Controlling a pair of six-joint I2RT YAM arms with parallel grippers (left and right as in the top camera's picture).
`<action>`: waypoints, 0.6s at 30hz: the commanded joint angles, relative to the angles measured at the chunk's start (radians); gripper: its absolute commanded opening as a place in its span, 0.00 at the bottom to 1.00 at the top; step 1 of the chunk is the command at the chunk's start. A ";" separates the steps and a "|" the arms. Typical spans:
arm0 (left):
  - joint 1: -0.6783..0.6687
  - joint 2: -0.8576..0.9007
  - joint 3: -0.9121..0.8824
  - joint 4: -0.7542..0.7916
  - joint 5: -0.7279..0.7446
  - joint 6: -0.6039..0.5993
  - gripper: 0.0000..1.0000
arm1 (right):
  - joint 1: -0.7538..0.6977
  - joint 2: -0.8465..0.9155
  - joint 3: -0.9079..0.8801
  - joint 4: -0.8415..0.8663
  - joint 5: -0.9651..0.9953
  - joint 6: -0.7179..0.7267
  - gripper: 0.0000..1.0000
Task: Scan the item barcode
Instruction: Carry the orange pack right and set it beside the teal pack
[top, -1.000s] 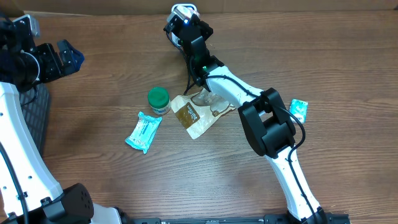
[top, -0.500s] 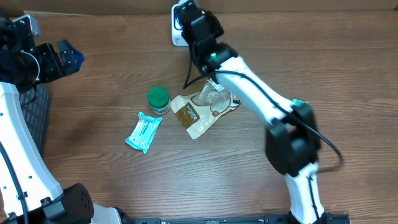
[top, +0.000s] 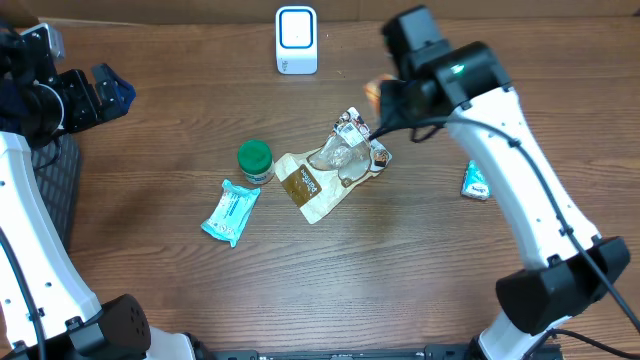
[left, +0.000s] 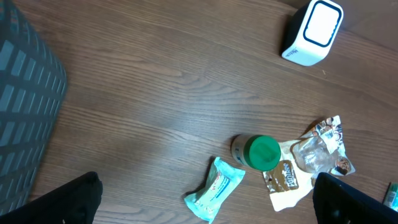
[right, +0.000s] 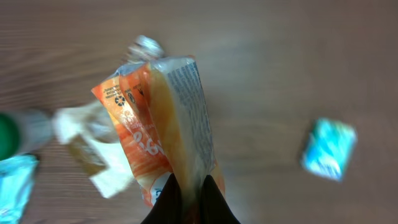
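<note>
My right gripper (right: 189, 198) is shut on an orange snack packet (right: 163, 118), which hangs over the table with its printed side edge facing the camera. From overhead the right gripper (top: 386, 97) sits right of the white barcode scanner (top: 297, 40), and only a sliver of the orange packet (top: 372, 92) shows. The scanner (left: 313, 31) also appears in the left wrist view. My left gripper (top: 85, 95) is open at the far left edge, high above the table, and holds nothing; its dark fingertips (left: 81, 200) frame the left wrist view.
In the middle lie a green-lidded jar (top: 255, 160), a teal packet (top: 231, 211) and a brown and white pouch (top: 310, 186) with a clear window (top: 350, 150). Another teal packet (top: 478, 180) lies at the right. A dark slotted basket (left: 25, 112) is at the left.
The right arm has swung away from the scanner toward the right and nearer, carrying the orange packet with it. The left arm has not moved.
</note>
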 joint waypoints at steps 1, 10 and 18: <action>-0.003 -0.007 0.014 0.001 0.008 0.019 1.00 | -0.116 0.006 -0.090 -0.022 -0.056 0.075 0.04; -0.003 -0.007 0.014 0.001 0.008 0.019 0.99 | -0.334 0.006 -0.398 0.156 -0.139 0.074 0.04; -0.003 -0.007 0.014 0.001 0.008 0.019 0.99 | -0.410 0.006 -0.537 0.251 -0.149 0.067 0.15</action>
